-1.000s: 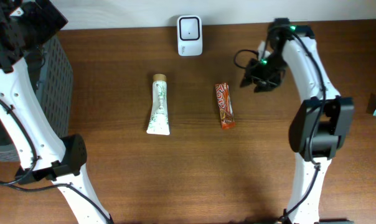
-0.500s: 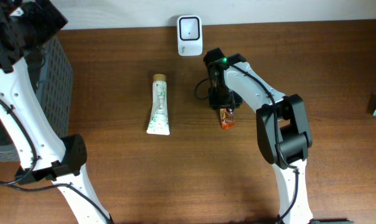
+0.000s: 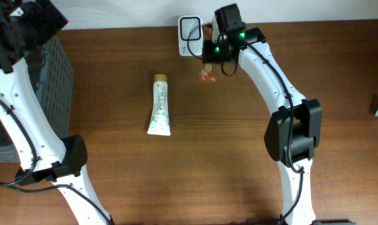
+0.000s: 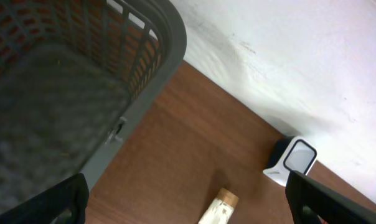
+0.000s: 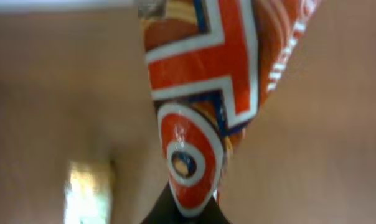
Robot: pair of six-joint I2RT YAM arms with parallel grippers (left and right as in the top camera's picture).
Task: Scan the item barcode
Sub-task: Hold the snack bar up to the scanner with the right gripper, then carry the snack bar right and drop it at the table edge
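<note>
Tabletop (image 3: 239,162) overhead; wrapper (image 5: 200,93) stripes wrist-only

Looks like a mock shop checkout rigged on a lab bench (image 3: 195,169): a white barcode scanner (image 3: 190,27) is stood at the back edge against a plain white wall (image 4: 287,56), a grey shopping basket (image 4: 82,81) is set at the left, and packaged goods are seen (tube (image 3: 159,106), snack bar (image 5: 206,93))
</note>
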